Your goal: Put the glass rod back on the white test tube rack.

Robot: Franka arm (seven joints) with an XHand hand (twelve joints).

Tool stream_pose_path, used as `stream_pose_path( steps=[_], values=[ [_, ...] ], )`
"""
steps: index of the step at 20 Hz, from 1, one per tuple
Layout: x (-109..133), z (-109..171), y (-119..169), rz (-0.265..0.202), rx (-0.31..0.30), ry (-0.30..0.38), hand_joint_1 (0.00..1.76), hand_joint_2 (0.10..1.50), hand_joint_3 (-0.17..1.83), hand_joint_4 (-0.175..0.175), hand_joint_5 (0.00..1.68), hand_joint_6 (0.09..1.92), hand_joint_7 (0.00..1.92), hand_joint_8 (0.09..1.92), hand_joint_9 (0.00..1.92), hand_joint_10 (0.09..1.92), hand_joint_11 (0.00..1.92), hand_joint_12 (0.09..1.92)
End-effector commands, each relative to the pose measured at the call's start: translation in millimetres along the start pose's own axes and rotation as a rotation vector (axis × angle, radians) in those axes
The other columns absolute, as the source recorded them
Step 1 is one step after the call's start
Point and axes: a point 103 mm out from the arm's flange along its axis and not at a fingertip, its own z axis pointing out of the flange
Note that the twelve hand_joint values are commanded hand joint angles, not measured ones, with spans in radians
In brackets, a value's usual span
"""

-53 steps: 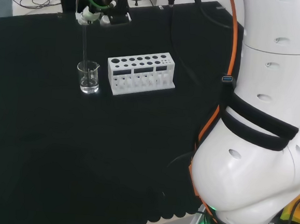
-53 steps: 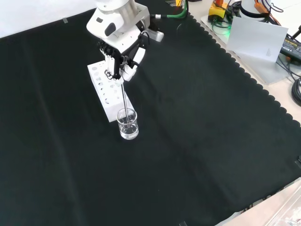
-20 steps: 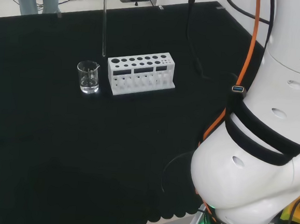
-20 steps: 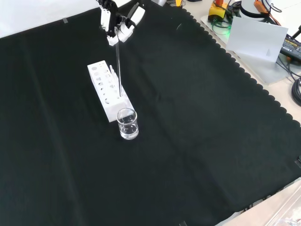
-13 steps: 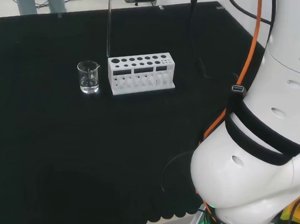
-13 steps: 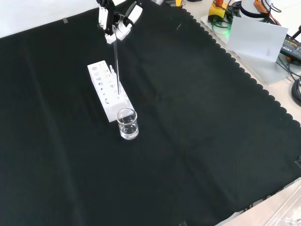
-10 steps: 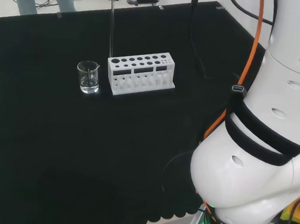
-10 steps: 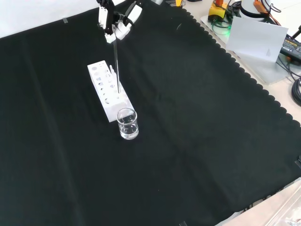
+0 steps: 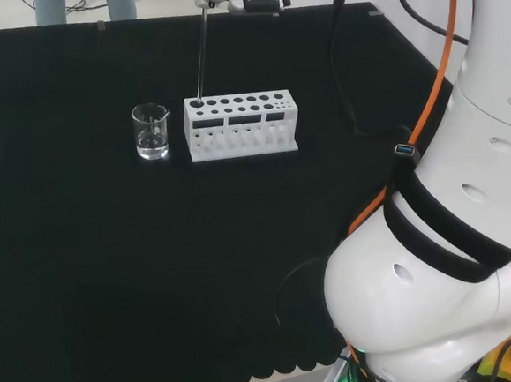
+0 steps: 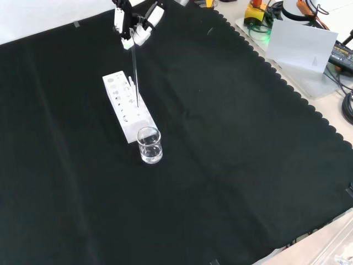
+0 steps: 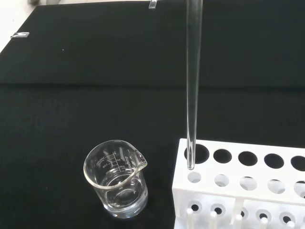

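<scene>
A: The hand (image 10: 134, 28) has its fingers (image 10: 144, 31) pinched round the top of the glass rod (image 9: 202, 54), which hangs upright, tip just above the end hole of the white test tube rack (image 9: 240, 123).

B: So keep it plumb, centre the tip on that hole, then lower slowly?

A: I'd say so. The beaker (image 9: 151, 131) stands at nine o'clock from the rack in the head view.

B: Trouble spots?

A: The hand is cut off at the frame edge, and the clear rod fades against the black table (image 10: 231, 165).
</scene>
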Motion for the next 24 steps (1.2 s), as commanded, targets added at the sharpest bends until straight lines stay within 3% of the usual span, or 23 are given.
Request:
stream_pose_path(
  steps=[1, 24],
  values=[
    [-3, 3, 1, 0.005, 0.006, 0.006, 1.30, 1.14, -0.17, -0.175, 1.17, 0.44, 1.13, 1.11, 1.68, 0.94, 1.72, 0.77],
    [-13, 29, 32, 0.000, 0.037, 0.014, 1.30, 1.13, -0.17, -0.175, 1.17, 0.43, 1.13, 1.10, 1.68, 0.94, 1.72, 0.77]
  ],
)
